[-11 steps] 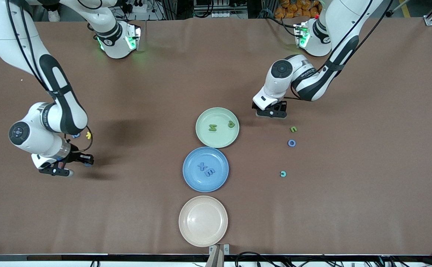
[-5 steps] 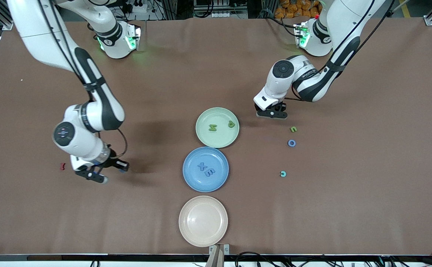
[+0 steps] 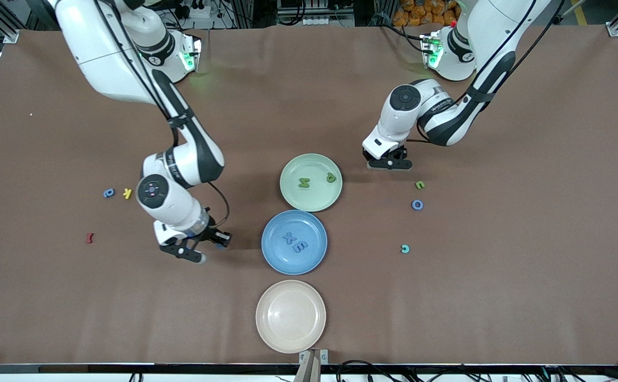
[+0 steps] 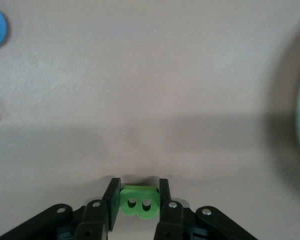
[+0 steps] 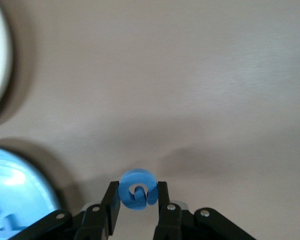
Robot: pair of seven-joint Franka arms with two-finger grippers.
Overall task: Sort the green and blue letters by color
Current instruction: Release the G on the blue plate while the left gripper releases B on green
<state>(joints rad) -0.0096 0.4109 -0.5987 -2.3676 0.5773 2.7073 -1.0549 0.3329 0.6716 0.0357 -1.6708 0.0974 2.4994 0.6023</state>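
Front view: three plates stand in a row mid-table, and the blue plate (image 3: 274, 241) in the middle serves as landmark. It carries a blue X (image 3: 289, 237) and blue E (image 3: 300, 246). The green plate (image 3: 317, 200) touches it on the robots' side and holds a green M (image 3: 304, 182) and another green letter (image 3: 331, 178). The right gripper (image 3: 198, 249) hangs low over the table just beside the blue plate, toward the right arm's end, its forearm bent steeply down. The left gripper (image 3: 389, 162) sits low beside the green plate, wrist tucked under a folded elbow.

Left wrist view: only here is the load seen; the fingers (image 4: 111, 196) clamp a chunky, matte green B (image 4: 138, 202).

Right wrist view: the fingers (image 5: 111, 200) pinch a rounded blue letter (image 5: 137, 189), the blue plate's glossy rim (image 5: 42, 190) close by.
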